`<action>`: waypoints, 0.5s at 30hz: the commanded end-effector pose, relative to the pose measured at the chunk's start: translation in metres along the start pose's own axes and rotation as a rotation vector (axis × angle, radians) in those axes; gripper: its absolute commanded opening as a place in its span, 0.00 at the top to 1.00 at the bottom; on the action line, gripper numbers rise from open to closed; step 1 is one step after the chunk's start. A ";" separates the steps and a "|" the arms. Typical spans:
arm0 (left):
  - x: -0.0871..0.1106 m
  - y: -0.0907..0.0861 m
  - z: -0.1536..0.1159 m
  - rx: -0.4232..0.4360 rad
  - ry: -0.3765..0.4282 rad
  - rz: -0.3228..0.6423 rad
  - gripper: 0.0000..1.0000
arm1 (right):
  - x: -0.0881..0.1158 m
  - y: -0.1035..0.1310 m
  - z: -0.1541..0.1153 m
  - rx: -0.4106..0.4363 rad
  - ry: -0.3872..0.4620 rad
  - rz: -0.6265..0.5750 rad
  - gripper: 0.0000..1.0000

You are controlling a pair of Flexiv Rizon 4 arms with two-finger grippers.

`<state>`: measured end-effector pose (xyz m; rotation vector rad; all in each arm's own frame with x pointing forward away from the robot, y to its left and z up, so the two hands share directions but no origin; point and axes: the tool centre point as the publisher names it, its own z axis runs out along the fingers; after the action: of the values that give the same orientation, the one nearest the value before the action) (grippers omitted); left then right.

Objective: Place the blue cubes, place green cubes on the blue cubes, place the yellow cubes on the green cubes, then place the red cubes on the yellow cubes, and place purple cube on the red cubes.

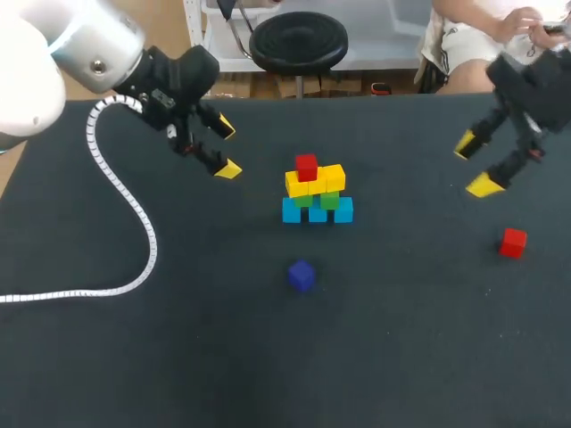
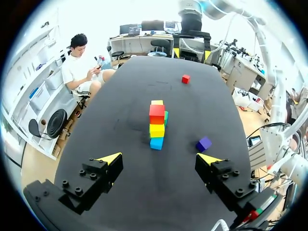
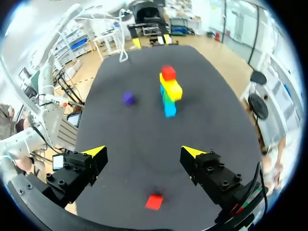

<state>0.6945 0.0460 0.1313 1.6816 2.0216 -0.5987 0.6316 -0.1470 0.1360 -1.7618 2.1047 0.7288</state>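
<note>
A stack of cubes (image 1: 316,190) stands mid-table: blue cubes (image 1: 318,212) at the base, green cubes (image 1: 317,200) on them, yellow cubes (image 1: 315,179) above, and one red cube (image 1: 306,167) on top. A second red cube (image 1: 513,242) lies at the right, a purple cube (image 1: 302,275) in front of the stack. My left gripper (image 1: 225,149) hangs open left of the stack. My right gripper (image 1: 475,164) hangs open above the loose red cube (image 3: 154,201). The left wrist view shows the stack (image 2: 157,124) ahead of the left gripper (image 2: 159,158) and the purple cube (image 2: 203,144) near one finger.
A white coiled cable (image 1: 134,214) runs from my left arm across the table's left part to its edge. The black table top (image 1: 401,357) is bare along the front.
</note>
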 end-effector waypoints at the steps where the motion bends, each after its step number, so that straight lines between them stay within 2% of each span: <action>1: 0.000 0.002 0.000 0.005 0.000 0.002 0.00 | 0.036 0.038 -0.014 0.116 0.017 0.051 0.00; 5: 0.000 0.002 0.000 0.005 0.000 0.002 0.00 | 0.073 0.051 -0.014 0.119 0.086 0.129 0.00; 15: 0.000 0.002 0.000 0.005 0.000 0.002 0.00 | 0.130 0.088 -0.012 0.155 0.214 0.274 0.00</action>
<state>0.6947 0.0460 0.1313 1.6815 2.0221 -0.5990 0.5365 -0.2441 0.0960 -1.6134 2.5282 0.6595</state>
